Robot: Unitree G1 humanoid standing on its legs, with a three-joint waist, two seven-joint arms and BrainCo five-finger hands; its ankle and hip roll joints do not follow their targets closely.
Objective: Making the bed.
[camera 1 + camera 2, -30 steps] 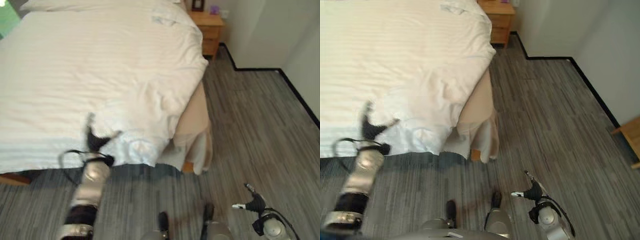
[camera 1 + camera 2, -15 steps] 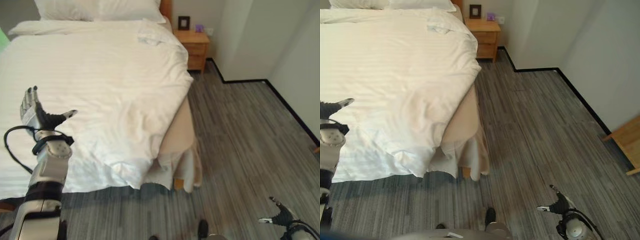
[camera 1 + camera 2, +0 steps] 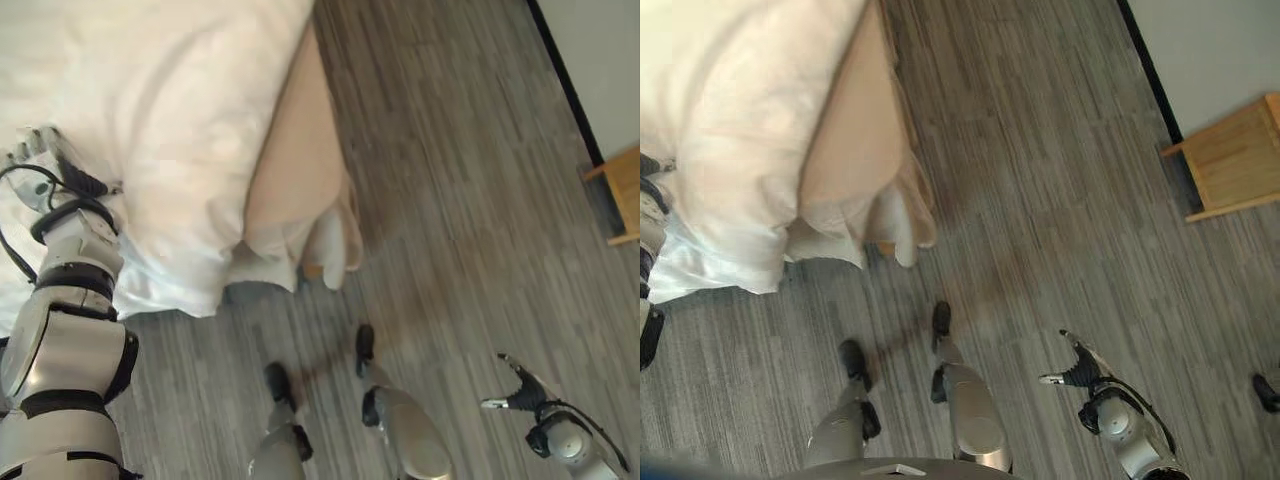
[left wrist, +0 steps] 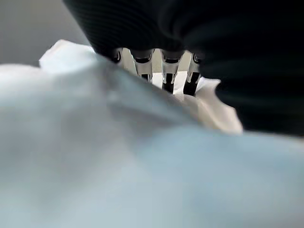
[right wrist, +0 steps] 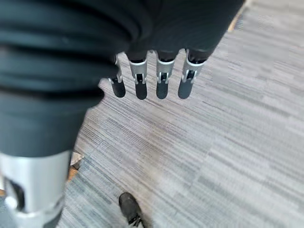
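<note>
White duvet (image 3: pixel 150 90) under open left hand (image 3: pixel 45 165).

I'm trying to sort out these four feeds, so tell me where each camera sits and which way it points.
Left eye: on the head, looking down at the duvet corner, floor, left hand.
Right eye: beside it, same scene; right hand over the floor.
Left wrist: along the left hand's straight fingers, low over the duvet.
Right wrist: along straight fingers, down at the floor.

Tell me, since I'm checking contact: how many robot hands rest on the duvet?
1: the left hand lies on the white duvet; the right hand hangs over the floor.
</note>
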